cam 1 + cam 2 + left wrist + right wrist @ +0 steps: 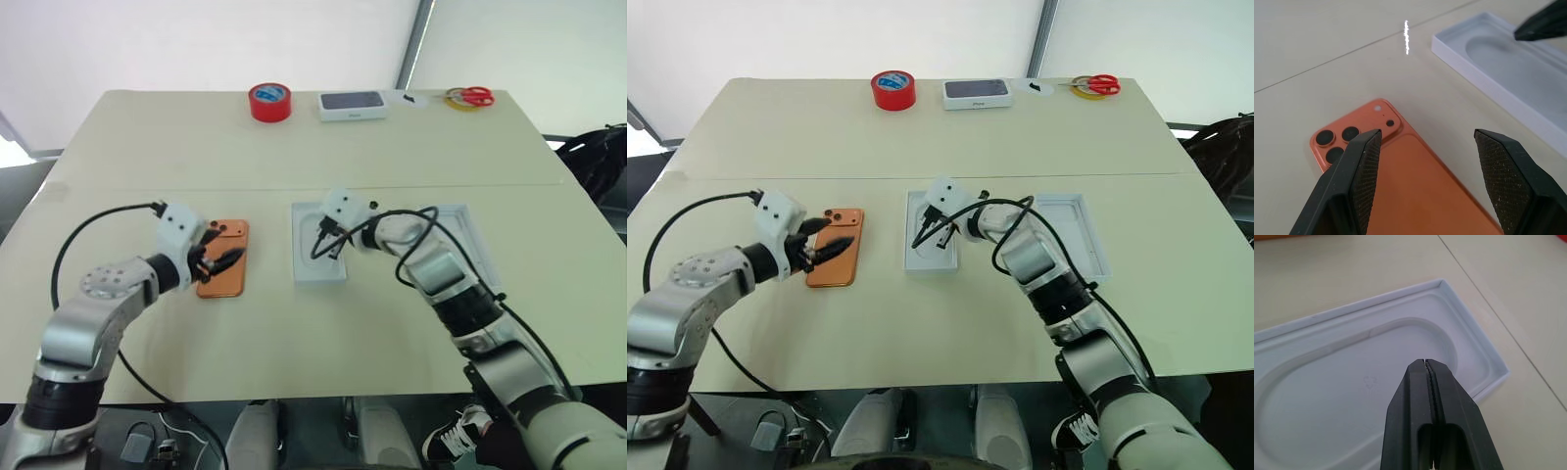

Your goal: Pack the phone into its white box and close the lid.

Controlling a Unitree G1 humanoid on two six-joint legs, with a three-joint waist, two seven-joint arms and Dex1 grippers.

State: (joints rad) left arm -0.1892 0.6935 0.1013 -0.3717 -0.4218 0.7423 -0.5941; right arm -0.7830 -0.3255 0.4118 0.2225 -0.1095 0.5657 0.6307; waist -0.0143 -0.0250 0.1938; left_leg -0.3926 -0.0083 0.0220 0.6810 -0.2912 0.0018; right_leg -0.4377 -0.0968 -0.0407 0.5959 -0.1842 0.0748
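Observation:
The orange phone [223, 282] lies back up on the table, its camera lenses [1334, 142] showing. My left gripper [223, 259] hovers open just over the phone, one finger [1364, 171] on each side of its upper half, with nothing held. To the phone's right sits the white box [318, 274], its inside covered by a white insert [1352, 391] with an oval recess. My right gripper [328, 247] is shut and empty, its tip [1425, 363] low over that insert. The lid [468, 230] lies open side up further right, partly under my right arm.
Along the table's far edge stand a red tape roll [269, 102], a white box with a dark top picture [352, 105] and red-handled scissors [472, 96]. A seam runs across the table behind both grippers.

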